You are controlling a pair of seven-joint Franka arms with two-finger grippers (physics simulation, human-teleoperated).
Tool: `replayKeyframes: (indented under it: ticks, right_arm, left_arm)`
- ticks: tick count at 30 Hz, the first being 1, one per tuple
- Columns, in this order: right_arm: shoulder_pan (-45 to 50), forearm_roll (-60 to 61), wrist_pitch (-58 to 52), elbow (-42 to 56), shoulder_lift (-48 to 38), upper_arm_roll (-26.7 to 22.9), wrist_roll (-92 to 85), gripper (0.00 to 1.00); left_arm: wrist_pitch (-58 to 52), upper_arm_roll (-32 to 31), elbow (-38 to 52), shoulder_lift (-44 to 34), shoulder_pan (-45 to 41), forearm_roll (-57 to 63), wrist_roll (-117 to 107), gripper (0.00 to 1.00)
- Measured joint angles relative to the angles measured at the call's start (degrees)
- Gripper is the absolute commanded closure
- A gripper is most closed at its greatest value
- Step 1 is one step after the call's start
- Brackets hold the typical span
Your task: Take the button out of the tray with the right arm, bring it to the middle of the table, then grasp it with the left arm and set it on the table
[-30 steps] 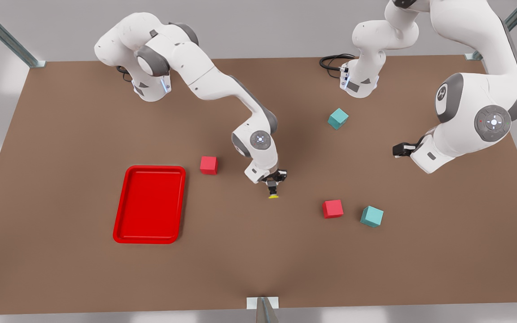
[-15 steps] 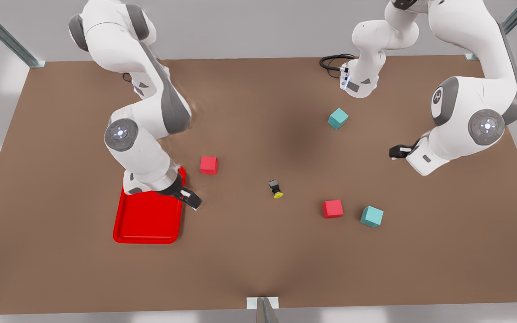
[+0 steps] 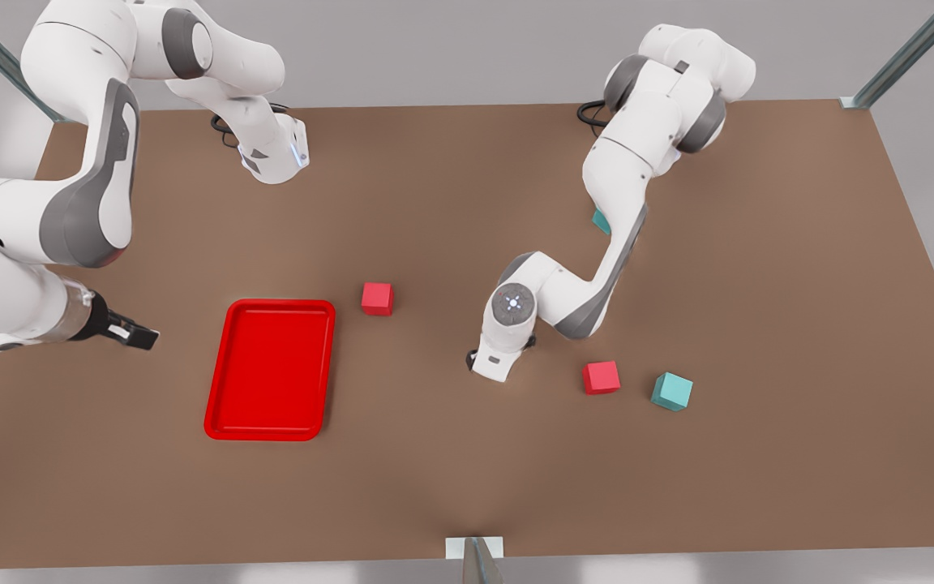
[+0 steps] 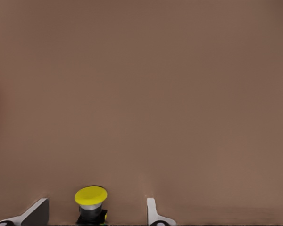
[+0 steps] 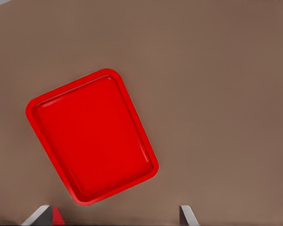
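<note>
The button (image 4: 90, 202), yellow cap on a dark body, lies on its side on the brown table (image 3: 434, 487) between the fingers of my left gripper (image 4: 95, 214), which is open around it with a gap on both sides. In the front view the left arm's hand (image 3: 499, 361) reaches down at the table's middle and hides the button. The red tray (image 3: 271, 369) lies to the front view's left and holds nothing. My right gripper (image 3: 133, 333) hovers left of the tray, open, with the tray (image 5: 92, 136) ahead of it.
One red cube (image 3: 376, 298) sits just right of the tray. Another red cube (image 3: 601, 377) and a teal cube (image 3: 671, 391) lie right of the left hand. A second teal cube (image 3: 599, 219) peeks out behind the left forearm.
The right gripper let go of the button at the table's middle and pulled back past the tray to the left. The left arm swung in and came down around the button.
</note>
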Motion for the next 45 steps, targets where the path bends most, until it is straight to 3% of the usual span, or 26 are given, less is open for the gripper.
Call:
replayKeyframes:
  ticks: [11, 30, 45]
  right_arm:
    - [-0.06, -0.49, -2.95, -0.41, -0.01, -0.01, -10.11, 0.00]
    - [-1.37, -0.51, -5.33, -0.55, -0.01, 0.04, -20.83, 0.00]
    - [-2.49, -0.16, -5.31, -0.46, 0.37, 0.15, -25.03, 0.00]
  left_arm:
    - [-1.43, -1.59, -0.38, 2.95, -0.02, 3.27, -7.45, 0.00]
    - [4.48, -1.63, -5.16, 3.96, 1.60, -6.11, 8.09, 0.00]
    - [4.67, -1.05, -6.68, 3.03, 1.98, -6.70, 14.00, 0.00]
